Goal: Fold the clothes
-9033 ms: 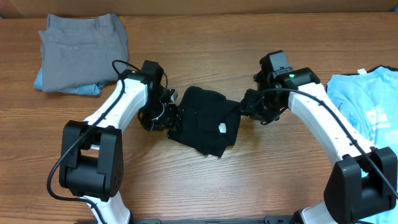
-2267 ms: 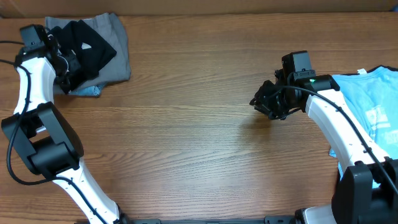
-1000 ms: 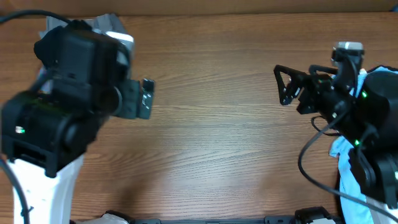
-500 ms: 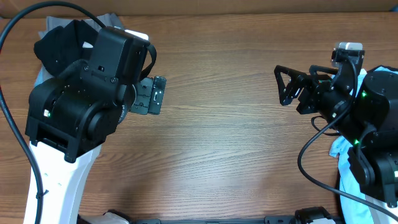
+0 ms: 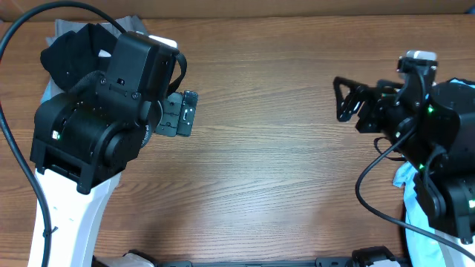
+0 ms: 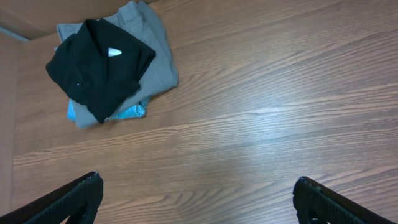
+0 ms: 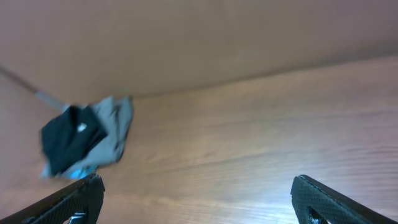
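A folded black T-shirt with a small white neck label lies on top of the grey trousers at the table's far left corner. The overhead view shows part of it behind my raised left arm. A light blue T-shirt peeks out under my right arm at the right edge. My left gripper hangs open high over bare wood, well clear of the pile. My right gripper is open too, held above the table's right half, with nothing between its fingers.
A bit of light blue cloth sticks out beneath the grey trousers. A brown cardboard wall runs along the table's far edge. The wooden table stretches between the two arms.
The black T-shirt, once mid-table between both grippers, now rests on the left pile. In the last second both arms stand raised; the right gripper has drifted slightly right.
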`<act>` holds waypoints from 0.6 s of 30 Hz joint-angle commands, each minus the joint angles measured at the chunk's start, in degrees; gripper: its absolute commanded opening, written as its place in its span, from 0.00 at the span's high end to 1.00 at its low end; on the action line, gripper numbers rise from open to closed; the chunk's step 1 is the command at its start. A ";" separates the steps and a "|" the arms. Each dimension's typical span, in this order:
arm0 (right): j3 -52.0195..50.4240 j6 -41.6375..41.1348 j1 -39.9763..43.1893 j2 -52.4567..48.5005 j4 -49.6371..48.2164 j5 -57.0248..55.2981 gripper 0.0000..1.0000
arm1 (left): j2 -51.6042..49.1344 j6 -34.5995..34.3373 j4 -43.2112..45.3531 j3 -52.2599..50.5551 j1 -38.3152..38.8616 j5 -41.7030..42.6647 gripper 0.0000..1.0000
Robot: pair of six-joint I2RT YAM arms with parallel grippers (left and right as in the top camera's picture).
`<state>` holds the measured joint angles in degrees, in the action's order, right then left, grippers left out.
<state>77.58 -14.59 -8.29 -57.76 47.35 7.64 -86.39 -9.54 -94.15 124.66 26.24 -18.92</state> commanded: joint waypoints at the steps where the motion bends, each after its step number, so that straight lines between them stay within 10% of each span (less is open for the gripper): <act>1: 0.87 4.85 0.07 4.07 -0.72 -5.66 0.00 | -0.28 -1.42 0.07 0.20 0.26 -0.96 0.00; 9: -7.65 10.36 0.39 13.33 -11.17 -13.07 0.00 | -0.28 -1.42 0.07 0.20 0.26 -0.96 0.00; 18: -41.38 10.12 2.91 28.57 -31.32 -12.92 0.00 | -0.28 -1.42 0.07 0.20 0.26 -0.96 0.00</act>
<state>44.71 -4.84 -5.65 -33.23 16.97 -4.47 -86.41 -9.56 -94.28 124.60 26.24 -19.11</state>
